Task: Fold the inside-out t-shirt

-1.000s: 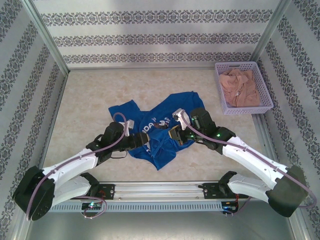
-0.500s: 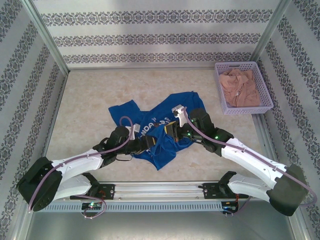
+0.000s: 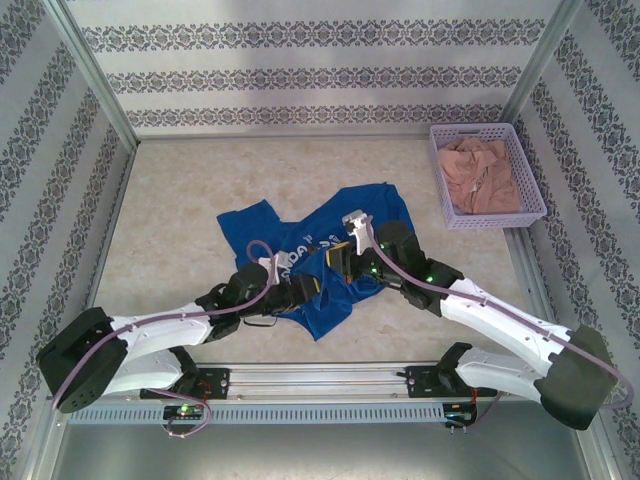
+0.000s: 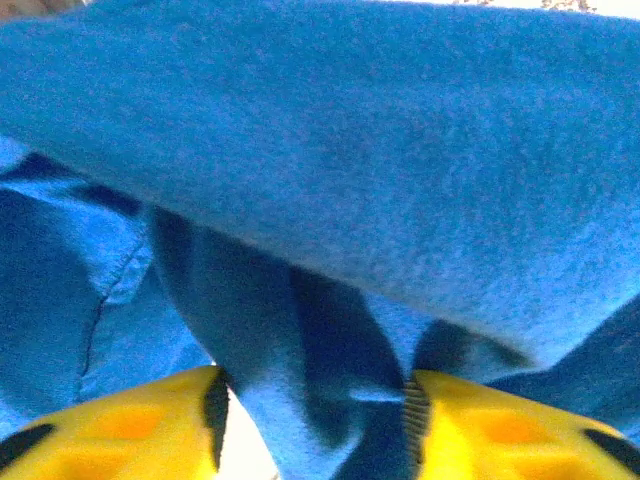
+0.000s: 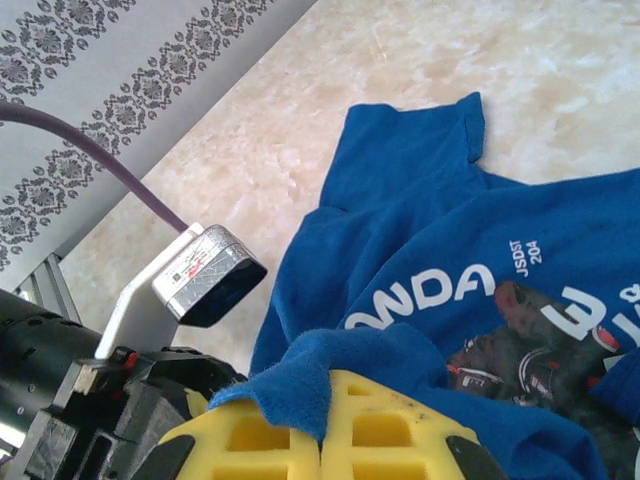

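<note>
Nearest, left fingers (image 4: 130,425) apart astride a fold of the inside-out t-shirt (image 4: 350,150), grip cannot be told; right fingers (image 5: 380,420) clenched on its edge. Shirt crumpled mid-tabletop (image 3: 170,190). Risk: left pinches several layers, bunching the fold. Far right: basket (image 3: 438,190), beige garment (image 3: 480,175).

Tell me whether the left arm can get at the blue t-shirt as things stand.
Probably yes: a fold of the t-shirt sits between the open yellow fingers of the left gripper, with nothing blocking.
</note>
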